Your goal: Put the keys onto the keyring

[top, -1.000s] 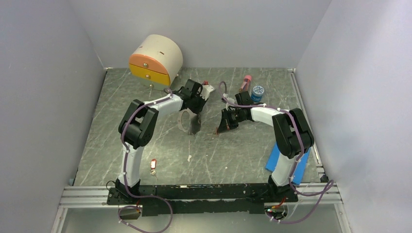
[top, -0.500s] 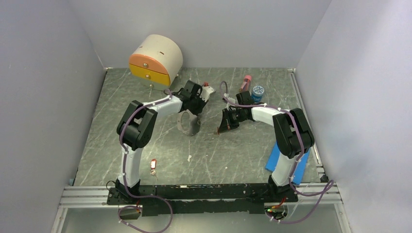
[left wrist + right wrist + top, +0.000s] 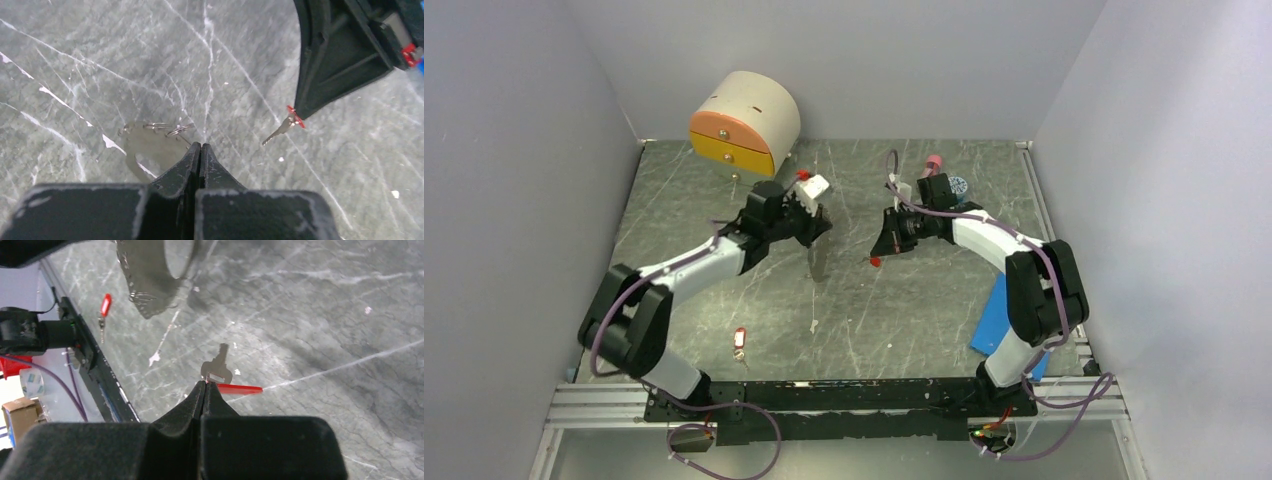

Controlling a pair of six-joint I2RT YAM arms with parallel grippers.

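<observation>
The left gripper (image 3: 200, 148) pinches the keyring (image 3: 817, 258), which hangs over the table's (image 3: 904, 320) middle. Just beside it, the right gripper (image 3: 205, 386) is clamped on a red-tagged key (image 3: 216, 368). A second key (image 3: 740, 341) lies near the table's near edge, toward the left.

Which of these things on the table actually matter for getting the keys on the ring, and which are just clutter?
Belongs to the job:
- keyring, hanging from the shut left jaws
- held key, red-tagged, pinched in the right jaws
- spare key, red-tagged, lying on the table

Just lying about:
- round drawer box
- pink bottle
- blue-lidded jar
- blue sheet
</observation>
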